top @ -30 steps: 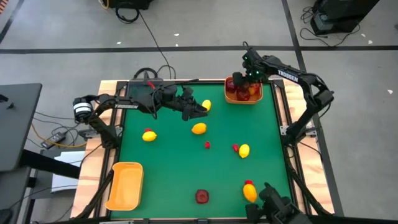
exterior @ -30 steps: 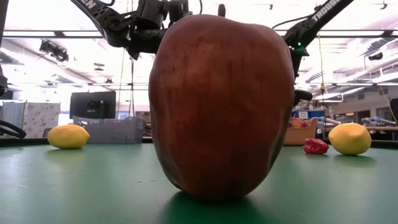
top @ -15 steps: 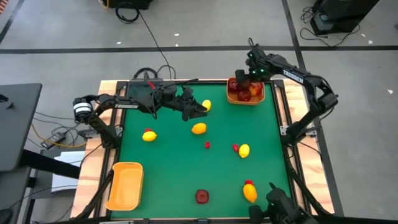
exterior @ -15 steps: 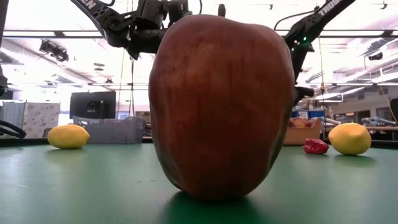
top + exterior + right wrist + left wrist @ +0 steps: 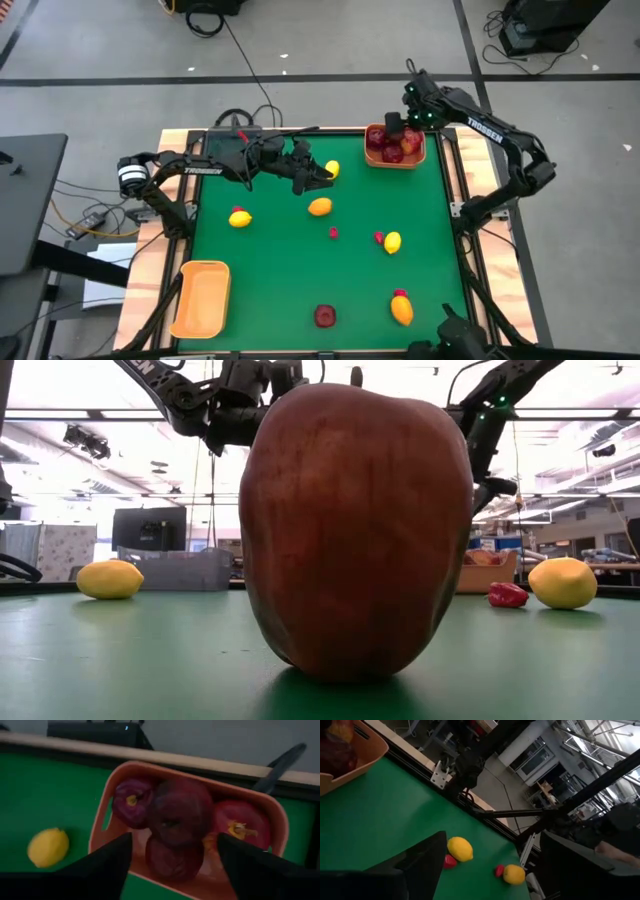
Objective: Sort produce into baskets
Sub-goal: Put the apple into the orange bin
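My right pincer (image 5: 396, 124) hangs right over the far orange basket (image 5: 102, 827), fingers spread wide and empty; in my wrist view the dark red apples (image 5: 177, 817) sit piled straight below and between the two fingers. So nothing red is left to take from here. My guess for the next target: the loose dark red apple (image 5: 325, 316), which lies well away, across the whole worktop (image 5: 280, 260) on the near edge, back toward my base and a bit toward the left arm's side. It stands upright, stem up, roughly round, so no long axis to line up with; any top-down approach fits. Small red bits (image 5: 333, 233) lie between me and it, mid-worktop, one touching a lemon (image 5: 392, 241). My left pincer (image 5: 322, 176) hovers mid-far over the green, just beside a lemon (image 5: 331, 169), another lemon (image 5: 319, 207) just nearer; fingers look parted and empty in its wrist view. Left is nearer the lemons, and the empty orange basket (image 5: 201, 298) sits on its side at the near corner. For the lone apple, neither arm is close; right looks slightly the shorter path back to the apple basket.
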Robot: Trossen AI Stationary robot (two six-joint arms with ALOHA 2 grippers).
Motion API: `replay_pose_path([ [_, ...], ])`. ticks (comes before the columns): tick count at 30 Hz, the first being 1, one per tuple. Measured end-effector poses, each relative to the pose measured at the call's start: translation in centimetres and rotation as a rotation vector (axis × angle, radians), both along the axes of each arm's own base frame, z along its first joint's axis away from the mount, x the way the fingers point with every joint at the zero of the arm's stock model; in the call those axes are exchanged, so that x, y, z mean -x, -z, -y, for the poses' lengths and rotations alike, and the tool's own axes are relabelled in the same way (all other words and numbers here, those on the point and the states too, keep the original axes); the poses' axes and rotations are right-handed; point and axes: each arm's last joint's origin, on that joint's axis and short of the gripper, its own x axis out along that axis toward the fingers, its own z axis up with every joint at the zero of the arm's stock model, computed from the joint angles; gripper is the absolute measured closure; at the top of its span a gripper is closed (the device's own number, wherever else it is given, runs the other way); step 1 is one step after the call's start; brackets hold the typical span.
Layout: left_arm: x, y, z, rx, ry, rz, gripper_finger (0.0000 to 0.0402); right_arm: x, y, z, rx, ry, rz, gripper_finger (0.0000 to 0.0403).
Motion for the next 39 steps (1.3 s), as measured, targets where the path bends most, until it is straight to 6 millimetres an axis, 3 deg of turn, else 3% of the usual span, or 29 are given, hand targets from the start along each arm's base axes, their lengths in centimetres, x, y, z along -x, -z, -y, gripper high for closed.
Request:
replay_pose_path([
  [8, 0.0, 0.0, 0.0, -0.002, 0.000, 0.000, 0.0098, -1.3, 1.8, 0.8, -0.022, -0.080, -0.027, 0.0318],
  [12, 0.0, 0.0, 0.0, -0.017, 0.002, 0.003, 0.0122, -1.5, 1.8, 1.6, 0.062, -0.127, -0.045, 0.0385],
  [21, 0.0, 0.0, 0.0, -0.023, 0.003, 0.002, 0.0178, -0.6, 4.0, 3.5, -0.027, -0.087, -0.067, 0.0389],
  [29, 0.0, 0.1, 0.0, -0.023, 0.004, 0.001, 0.0194, -1.4, 5.8, 4.1, -0.053, -0.104, -0.076, 0.0389],
  [39, 0.0, 0.1, 0.0, -0.024, 0.004, 0.001, 0.0194, -1.2, 5.3, 3.7, -0.057, -0.082, -0.065, 0.0386],
])
